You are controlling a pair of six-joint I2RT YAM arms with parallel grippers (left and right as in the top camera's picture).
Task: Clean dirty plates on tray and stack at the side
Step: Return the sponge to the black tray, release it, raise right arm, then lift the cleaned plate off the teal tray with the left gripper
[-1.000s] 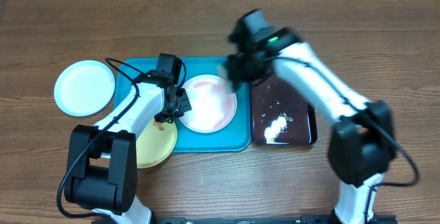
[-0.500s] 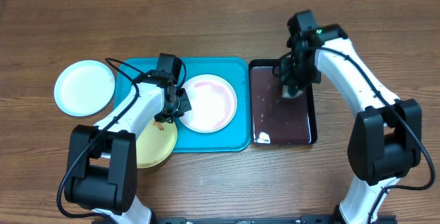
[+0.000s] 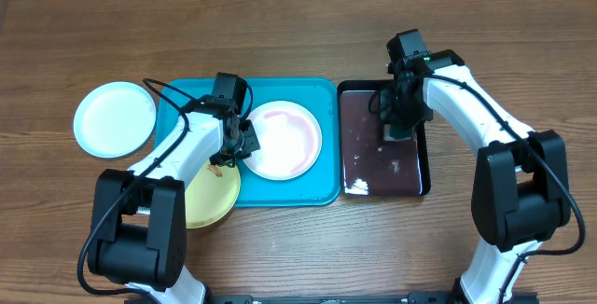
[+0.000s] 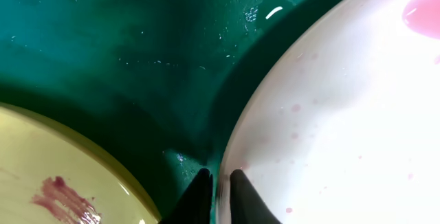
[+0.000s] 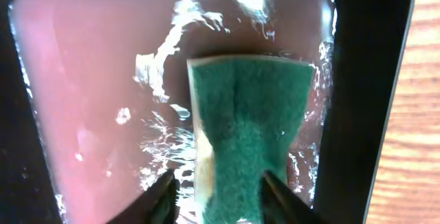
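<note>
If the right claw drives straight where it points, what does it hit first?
The right claw would meet the green sponge, which lies in its line in the wet black tray, probably almost at once, though depth is unclear.

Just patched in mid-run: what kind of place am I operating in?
Likely a lab tabletop rig staged as a dishwashing station, not a real kitchen: a bare wooden table, plates on and beside a turquoise tray, and a green sponge in a black tray of pinkish water.
</note>
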